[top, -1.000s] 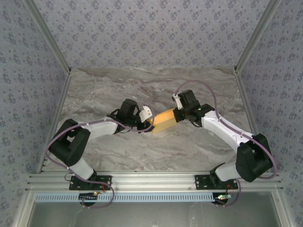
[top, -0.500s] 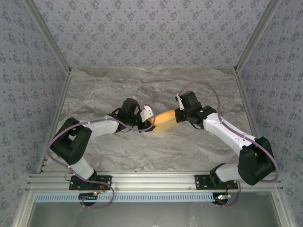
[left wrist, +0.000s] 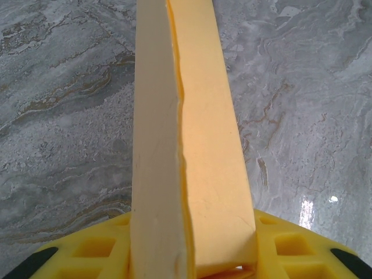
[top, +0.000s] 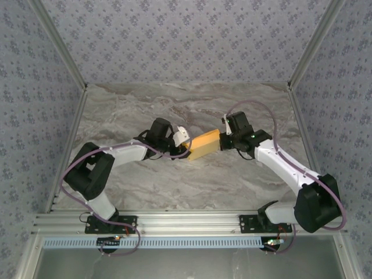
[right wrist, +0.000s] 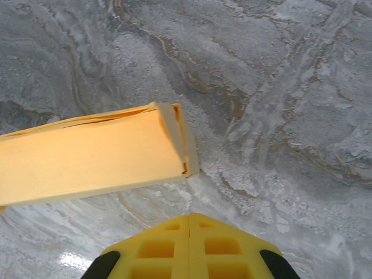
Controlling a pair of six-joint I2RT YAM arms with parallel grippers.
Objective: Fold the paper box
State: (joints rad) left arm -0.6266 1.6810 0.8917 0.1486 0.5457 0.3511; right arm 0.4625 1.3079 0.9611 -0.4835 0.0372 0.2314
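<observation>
Right gripper (right wrist: 189, 224) farther right, shut and empty, beside paper box (top: 203, 145) in grip of left gripper (left wrist: 192, 256)

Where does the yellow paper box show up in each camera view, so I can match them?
Top external: the paper box is near the picture's centre, between the two arms' tips.
Left wrist: the paper box runs up the middle from the left gripper, jaws gripping it.
Right wrist: the paper box enters from the left edge, with its end flap near the centre, above the right gripper.
Shared landmark: the grey marbled table top beneath it.
</observation>
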